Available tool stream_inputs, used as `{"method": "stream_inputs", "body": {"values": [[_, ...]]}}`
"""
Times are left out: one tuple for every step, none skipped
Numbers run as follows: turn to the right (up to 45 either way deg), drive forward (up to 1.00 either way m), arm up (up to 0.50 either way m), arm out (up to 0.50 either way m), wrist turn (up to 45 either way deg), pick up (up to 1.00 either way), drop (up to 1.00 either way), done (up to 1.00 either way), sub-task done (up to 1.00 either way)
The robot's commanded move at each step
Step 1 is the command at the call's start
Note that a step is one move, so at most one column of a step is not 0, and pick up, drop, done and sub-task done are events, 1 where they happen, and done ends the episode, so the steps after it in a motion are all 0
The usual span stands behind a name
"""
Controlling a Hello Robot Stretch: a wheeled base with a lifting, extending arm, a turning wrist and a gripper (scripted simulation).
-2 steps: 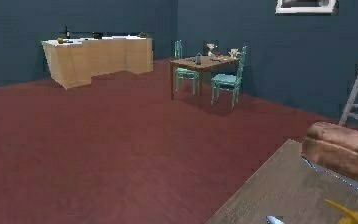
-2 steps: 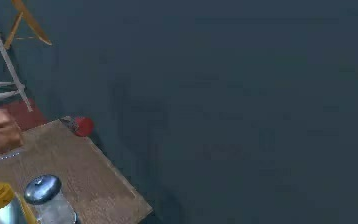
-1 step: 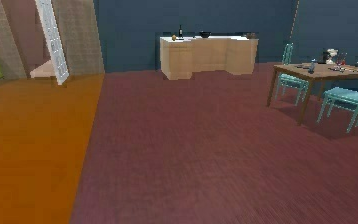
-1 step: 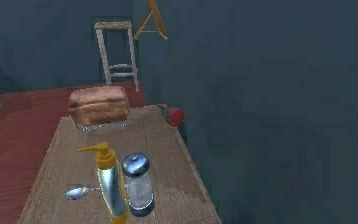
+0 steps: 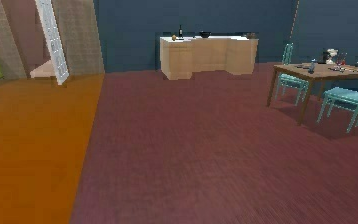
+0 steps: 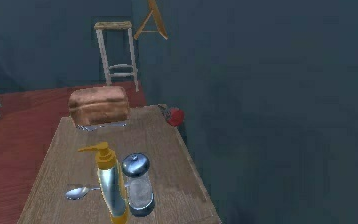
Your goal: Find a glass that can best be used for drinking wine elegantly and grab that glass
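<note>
Tabletop (image 6: 67, 150) with yellow bottle (image 6: 109, 186), lidded shaker (image 6: 138, 186)

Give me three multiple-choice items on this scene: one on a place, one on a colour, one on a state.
1. In the arm side view, where does the spoon lie from the bottle? A to its right; B to its left; C behind it.
2. The chairs at the forward view's right are: A red; B black; C teal.
3. The bottle is: A upright; B on its side; C upside down.
Answers: 1 B, the spoon lies on the table at the bottle's left; 2 C, their seats and backs are teal; 3 A, its pump points up.
</note>
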Motion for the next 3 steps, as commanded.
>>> {"method": "stream_inputs", "body": {"values": [[0.0, 0.0, 0.38, 0.0, 0.0, 0.0, 0.0, 0.0, 0.0], [0.0, 0.0, 0.0, 0.44, 0.0, 0.0, 0.0, 0.0, 0.0], [0.0, 0.0, 0.0, 0.0, 45.0, 0.0, 0.0, 0.0, 0.0]]}}
